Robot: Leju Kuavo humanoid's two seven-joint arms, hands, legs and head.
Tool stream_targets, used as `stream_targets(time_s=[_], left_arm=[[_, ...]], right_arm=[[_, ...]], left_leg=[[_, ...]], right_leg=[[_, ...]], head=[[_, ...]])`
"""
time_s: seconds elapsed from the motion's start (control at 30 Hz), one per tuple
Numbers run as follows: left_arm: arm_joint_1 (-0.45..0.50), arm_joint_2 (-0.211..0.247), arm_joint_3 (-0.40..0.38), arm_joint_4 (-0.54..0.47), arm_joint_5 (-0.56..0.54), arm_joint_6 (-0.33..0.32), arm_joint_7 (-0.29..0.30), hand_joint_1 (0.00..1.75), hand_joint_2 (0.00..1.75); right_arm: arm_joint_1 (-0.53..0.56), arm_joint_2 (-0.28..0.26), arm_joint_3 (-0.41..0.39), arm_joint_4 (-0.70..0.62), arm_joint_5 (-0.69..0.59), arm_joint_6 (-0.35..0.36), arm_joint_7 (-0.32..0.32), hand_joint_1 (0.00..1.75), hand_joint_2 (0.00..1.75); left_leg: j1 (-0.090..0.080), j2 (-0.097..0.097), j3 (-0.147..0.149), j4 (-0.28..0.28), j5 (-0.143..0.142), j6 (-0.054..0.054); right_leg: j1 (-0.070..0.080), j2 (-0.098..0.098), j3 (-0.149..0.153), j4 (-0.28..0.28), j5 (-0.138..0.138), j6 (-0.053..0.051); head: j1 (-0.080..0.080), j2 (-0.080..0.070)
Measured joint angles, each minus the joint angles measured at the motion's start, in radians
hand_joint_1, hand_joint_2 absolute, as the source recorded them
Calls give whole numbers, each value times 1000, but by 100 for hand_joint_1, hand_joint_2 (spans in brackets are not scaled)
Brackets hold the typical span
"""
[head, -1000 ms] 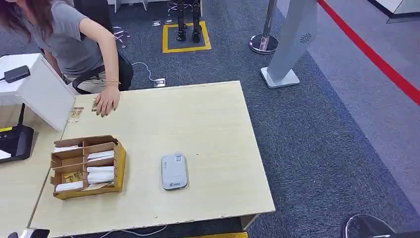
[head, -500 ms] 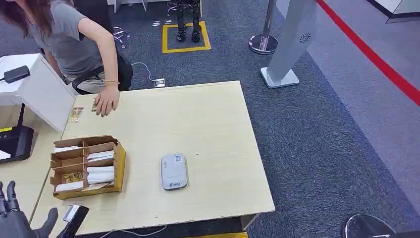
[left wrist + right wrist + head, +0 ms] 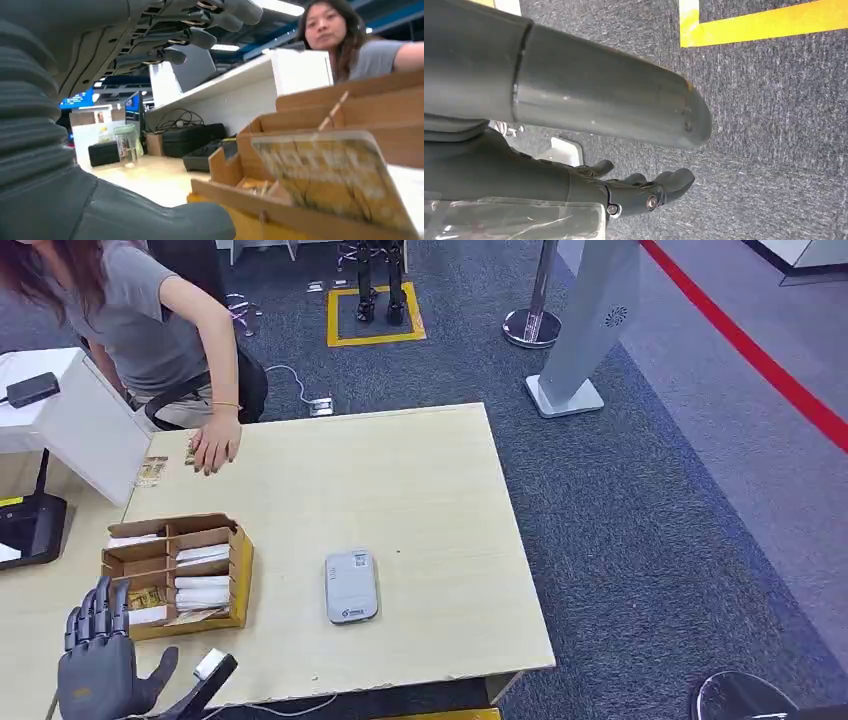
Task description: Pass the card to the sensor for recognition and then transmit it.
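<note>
A cardboard divider box [image 3: 238, 562] stands on the left part of the wooden table [image 3: 420, 490], holding white cards [image 3: 203, 590] and a yellow card [image 3: 148, 597]. The grey-white sensor [image 3: 351, 586] lies flat to the right of the box. My left hand [image 3: 100, 665] hovers at the table's front-left corner, just before the box, fingers spread and holding nothing. In the left wrist view the fingers [image 3: 195, 35] and thumb [image 3: 150, 222] stand apart, with the yellow card [image 3: 335, 175] leaning in the box [image 3: 300, 120] close ahead. My right hand [image 3: 644, 192] hangs over the carpet, fingers loose, holding nothing.
A person sits at the table's far-left corner with a hand [image 3: 215, 448] resting on small cards there. A white stand [image 3: 90, 425] and a black device [image 3: 30, 525] sit left of the table. A stanchion [image 3: 533, 325] and a grey pillar [image 3: 575, 350] stand on the carpet beyond.
My left hand has risen into the head view from the lower-left corner and moved up towards the card box. The person, the box and the sensor have stayed put.
</note>
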Motion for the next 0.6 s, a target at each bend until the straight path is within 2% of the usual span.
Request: stream_targets(time_s=[0.3,0.6], left_arm=[[0,51,-93,5,9,-93,75,0,175],[-3,72,-118,6,16,-107,86,0,175]], right_arm=[[0,-3,0,-1,0,-9,-9,0,0],[0,-4,0,-2,0,-10,-9,0,0]], left_leg=[[0,0,0,0,0,0],[0,0,0,0,0,0]], right_leg=[[0,0,0,0,0,0],[0,0,0,0,0,0]], head=[[0,0],[0,0]])
